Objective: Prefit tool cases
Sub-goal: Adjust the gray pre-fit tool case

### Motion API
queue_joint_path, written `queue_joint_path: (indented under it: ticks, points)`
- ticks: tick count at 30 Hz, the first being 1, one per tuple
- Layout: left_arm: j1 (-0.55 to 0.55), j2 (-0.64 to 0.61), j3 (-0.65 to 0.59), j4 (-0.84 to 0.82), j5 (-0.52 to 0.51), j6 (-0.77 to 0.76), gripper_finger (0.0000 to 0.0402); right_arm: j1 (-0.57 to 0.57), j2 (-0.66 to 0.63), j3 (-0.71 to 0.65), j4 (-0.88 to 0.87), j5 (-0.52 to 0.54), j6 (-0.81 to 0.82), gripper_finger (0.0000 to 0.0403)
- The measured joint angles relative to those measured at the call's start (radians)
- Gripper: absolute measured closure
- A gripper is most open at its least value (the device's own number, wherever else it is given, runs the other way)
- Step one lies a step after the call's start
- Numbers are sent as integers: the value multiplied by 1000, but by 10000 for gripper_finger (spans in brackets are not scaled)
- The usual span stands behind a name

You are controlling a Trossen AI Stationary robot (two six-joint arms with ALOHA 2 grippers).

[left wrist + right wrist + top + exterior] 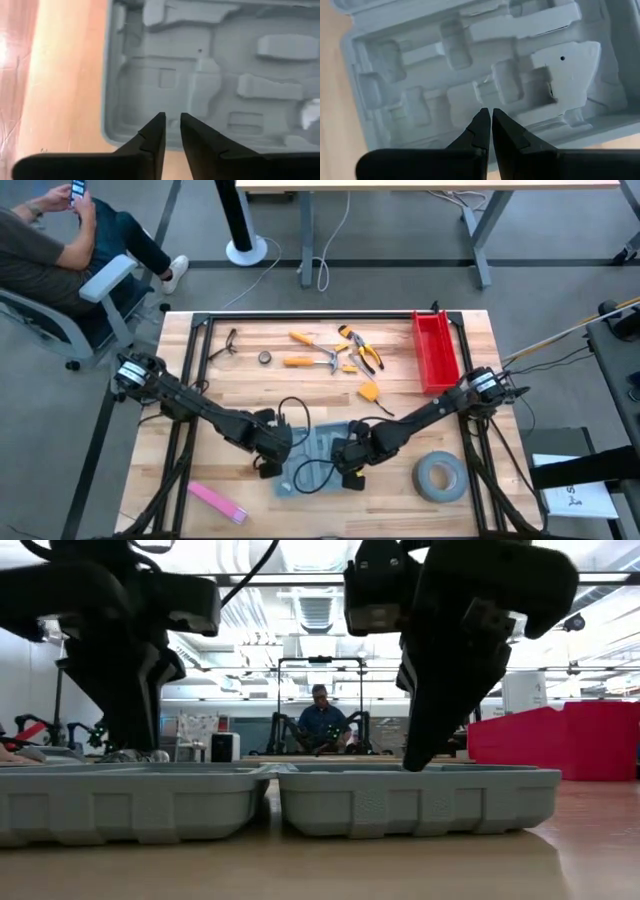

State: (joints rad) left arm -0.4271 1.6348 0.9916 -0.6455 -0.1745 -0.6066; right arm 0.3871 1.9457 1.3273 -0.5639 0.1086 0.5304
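The tool case (318, 448) lies open on the wooden worktop (250, 385), in the lower middle of the high view, its two blue-grey halves side by side. Both arms lean over it from either side and cover much of it. The left gripper (170, 121) hovers over the edge of one half; its fingers stand a little apart, with only a narrow gap, and hold nothing. The right gripper (487, 116) is over the moulded recesses of the other half; its fingers are pressed together and also hold nothing.

Around the case, a grey tape roll (439, 477) lies in the lower right of the high view, and a pink flat object (217, 501) in the lower left. Toward the upper middle are orange-handled tools, among them a hammer (312, 360) and pliers (361, 348), with a red bin (434, 350) to their right. A black cable (292, 415) loops over the case.

In the low view the two halves fill the foreground and the dark arms block part of the room. Whether the fingertips touch the plastic I cannot tell. A person (60, 240) sits on a chair in the upper left corner of the high view, partly cut off.
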Motion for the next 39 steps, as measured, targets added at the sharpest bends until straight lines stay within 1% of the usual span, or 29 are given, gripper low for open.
queue_joint_path:
  ticks: [6,9,15,22,24,29,32,34,39]
  points:
    - [41,0,-8,-1,0,-6,361,-16,-1,2,-2,59,-19,403]
    - [58,0,-18,4,1,-6,363,-22,-2,3,-2,49,-26,403]
    - [68,0,-45,40,36,-5,363,-26,-3,1,-2,39,-41,403]
    - [78,0,-97,83,33,-9,363,-35,-3,1,-3,41,-45,403]
    - [86,0,-109,88,26,-13,363,-37,-3,1,-3,41,-45,403]
    - [99,0,-127,88,-32,-30,363,-44,-4,1,-4,58,-45,403]
    - [102,0,-130,99,-47,-31,363,-49,-5,1,-8,123,-44,403]
    - [104,0,-130,100,-57,-31,363,-54,-4,1,-8,148,-45,403]
    - [112,0,-130,103,-99,-32,363,-75,-4,1,-8,147,-61,403]
